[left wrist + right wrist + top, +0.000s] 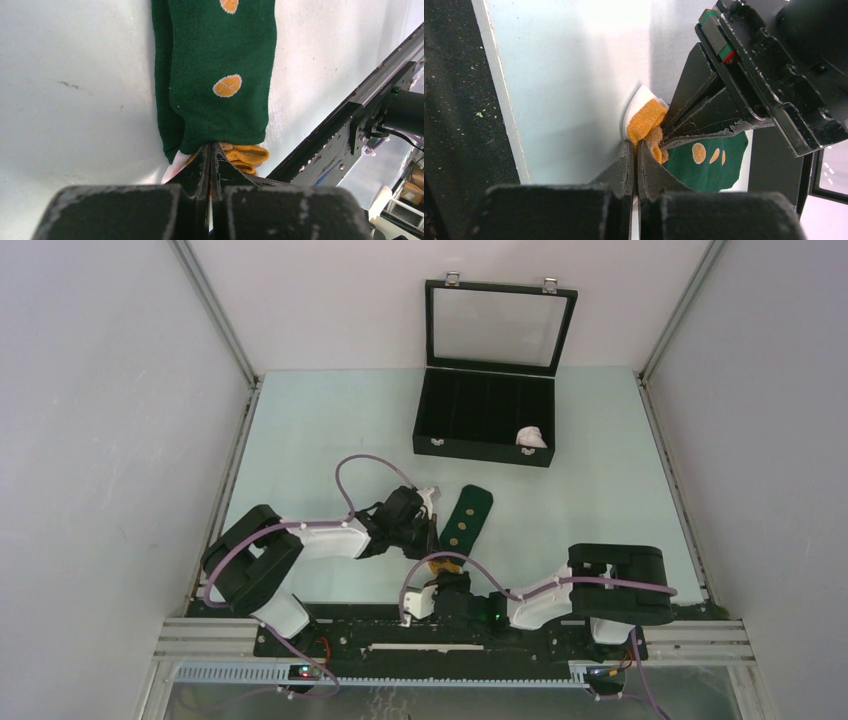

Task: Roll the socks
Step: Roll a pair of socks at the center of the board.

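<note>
Both left gripper (pixel 210 147) and right gripper (pixel 635 146) clamp the green sock (pixel 220 50) tightly.

Setting: robot test cell in a lab. Pale green surface (pixel 330 430) boxed in by plain white panels (pixel 100 390) on aluminium posts (pixel 215 310). Left arm (pixel 300 540) and right arm (pixel 580 595) bolted to a slotted metal rail (pixel 200 640) at the near edge, with purple cabling (pixel 340 475) exposed.

1 green sock (pixel 468 515), 1 white sock (pixel 532 437), 1 black case (pixel 470 410).
</note>
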Robot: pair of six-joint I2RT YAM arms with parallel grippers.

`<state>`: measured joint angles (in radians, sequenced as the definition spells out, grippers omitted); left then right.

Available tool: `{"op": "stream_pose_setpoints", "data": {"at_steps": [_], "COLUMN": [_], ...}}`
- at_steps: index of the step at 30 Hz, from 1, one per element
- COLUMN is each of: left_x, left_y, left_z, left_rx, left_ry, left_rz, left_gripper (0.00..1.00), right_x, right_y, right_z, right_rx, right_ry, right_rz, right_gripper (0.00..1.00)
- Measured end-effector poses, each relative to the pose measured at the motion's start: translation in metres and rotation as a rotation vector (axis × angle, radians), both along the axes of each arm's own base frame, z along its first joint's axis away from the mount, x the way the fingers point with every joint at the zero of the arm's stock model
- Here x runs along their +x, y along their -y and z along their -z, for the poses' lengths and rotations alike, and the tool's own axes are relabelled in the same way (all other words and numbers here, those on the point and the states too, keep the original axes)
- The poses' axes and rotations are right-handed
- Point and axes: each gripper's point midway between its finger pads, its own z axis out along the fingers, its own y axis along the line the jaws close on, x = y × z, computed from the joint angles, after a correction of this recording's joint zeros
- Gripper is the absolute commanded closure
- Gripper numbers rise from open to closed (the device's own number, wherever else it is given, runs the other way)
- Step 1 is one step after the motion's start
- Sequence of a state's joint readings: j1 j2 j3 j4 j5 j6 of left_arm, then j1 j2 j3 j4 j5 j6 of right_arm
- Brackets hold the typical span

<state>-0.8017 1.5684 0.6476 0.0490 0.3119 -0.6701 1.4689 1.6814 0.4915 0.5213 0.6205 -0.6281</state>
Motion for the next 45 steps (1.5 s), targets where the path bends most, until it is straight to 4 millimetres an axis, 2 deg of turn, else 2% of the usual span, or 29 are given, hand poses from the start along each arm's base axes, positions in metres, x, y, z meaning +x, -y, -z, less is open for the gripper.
{"op": "stream_pose_setpoints", "data": {"at_steps": [6, 8, 14, 20, 25, 29, 34, 38, 45], "left_x": [-0.001, -0.002, 0.004, 0.02, 0.027, 0.024, 0.015, 0.006, -0.008], "left_y": [-0.006, -0.012, -0.04, -0.069, -0.082, -0.084, -0.083, -0.074, -0.059], "left_z": [-0.003, -0.005, -0.014, -0.041, -0.065, -0.07, -0.064, -0.064, -0.061], "left_rx": [0.005, 0.014, 0.056, 0.06, 0.039, 0.032, 0.023, -0.014, -0.05], "left_ry": [0.024, 0.027, 0.073, 0.168, 0.24, 0.248, 0.216, 0.185, 0.147], "left_rz": [-0.008, -0.017, -0.099, -0.22, -0.279, -0.28, -0.247, -0.191, -0.101], "left_gripper": [0.99, 0.94, 0.91, 0.9, 0.9, 0.91, 0.94, 0.95, 0.97], "right_x": [-0.001, -0.003, -0.02, -0.038, -0.038, -0.03, -0.02, -0.017, -0.016], "right_y": [0.001, 0.001, -0.005, -0.013, -0.016, -0.013, -0.006, -0.003, 0.001], "right_z": [0.0, -0.001, -0.002, -0.007, -0.017, -0.019, -0.017, -0.009, -0.009], "right_rx": [0.016, 0.031, 0.092, 0.174, 0.273, 0.343, 0.431, 0.501, 0.643], "right_ry": [-0.057, -0.093, -0.239, -0.425, -0.593, -0.719, -0.906, -1.106, -1.363], "right_rz": [0.012, 0.011, -0.023, -0.069, -0.065, -0.017, 0.069, 0.137, 0.202], "right_gripper": [1.0, 1.0, 1.0, 1.0, 1.0, 1.0, 1.0, 1.0, 1.0]}}
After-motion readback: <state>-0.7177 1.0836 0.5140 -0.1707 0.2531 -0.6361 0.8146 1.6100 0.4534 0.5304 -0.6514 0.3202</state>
